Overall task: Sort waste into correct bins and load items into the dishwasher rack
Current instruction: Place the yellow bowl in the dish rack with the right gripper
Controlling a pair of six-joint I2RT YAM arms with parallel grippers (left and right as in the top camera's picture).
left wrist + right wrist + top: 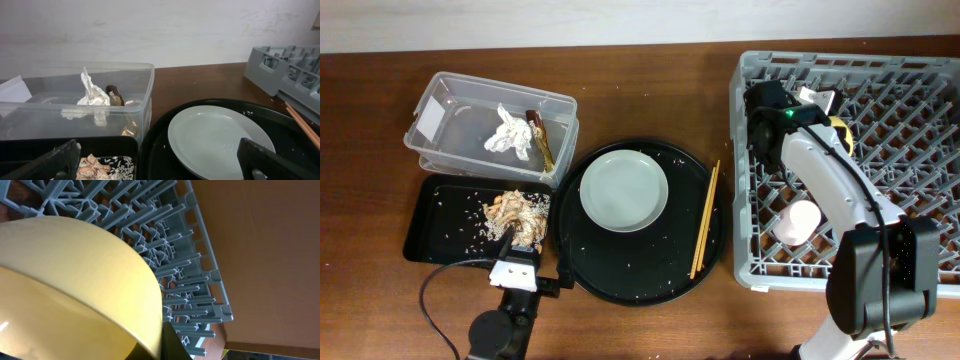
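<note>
One yellow bowl (75, 280) is the piece in hand. It hangs tilted just above the pegs in the far-left part of the dishwasher rack (920, 80), and the right gripper (817, 112) appears pinched on its rim. The right wrist view shows one dark finger (170, 342) against the bowl's outer wall, the other inside the bowl. To set it well, the arm would likely lower the bowl until its rim slips between two peg rows and leans on them, letting go only once the pegs carry it, not when it is perched on their tips. The rack's far and left walls lie close to the wrist, so straight up looks the safest way out. The pink cup (798, 222) sits nearer the front, well apart, and the lattice to the right is open. Beyond the rack's left wall, the chopsticks (705, 218) lie on the round black tray (650, 280) beside the plate (624, 189). The left gripper (160, 157) hovers low at the shallow black tray (435, 220), jaws spread wide and holding nothing, well clear of the right arm.
</note>
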